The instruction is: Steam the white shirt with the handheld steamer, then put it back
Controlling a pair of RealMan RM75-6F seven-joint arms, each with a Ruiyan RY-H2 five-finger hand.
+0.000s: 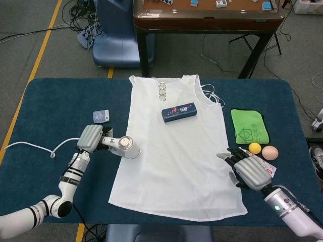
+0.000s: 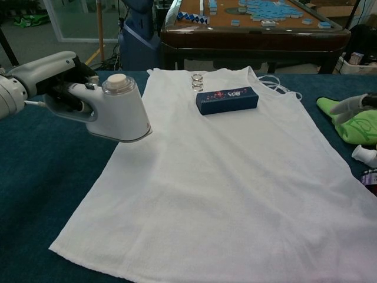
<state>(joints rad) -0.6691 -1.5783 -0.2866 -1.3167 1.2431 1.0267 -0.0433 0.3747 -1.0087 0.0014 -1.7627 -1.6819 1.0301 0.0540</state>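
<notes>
A white sleeveless shirt (image 1: 175, 151) (image 2: 224, 171) lies flat along the middle of the blue table. My left hand (image 1: 92, 137) (image 2: 50, 73) grips the handle of the white handheld steamer (image 1: 123, 147) (image 2: 115, 109), lifted off the table at the shirt's left edge. Its cord (image 1: 35, 147) trails away to the left. My right hand (image 1: 248, 170) hovers with its fingers spread beside the shirt's right edge; in the chest view only its fingertips (image 2: 347, 105) show at the right border.
A dark blue box (image 1: 179, 112) (image 2: 227, 99) and metal rings (image 1: 162, 91) lie on the shirt's upper part. A small card pack (image 1: 101, 116) sits left. A green cloth (image 1: 249, 126), yellow ball (image 1: 255, 147), egg (image 1: 270, 152) and a toothpaste tube (image 1: 268, 168) crowd the right side.
</notes>
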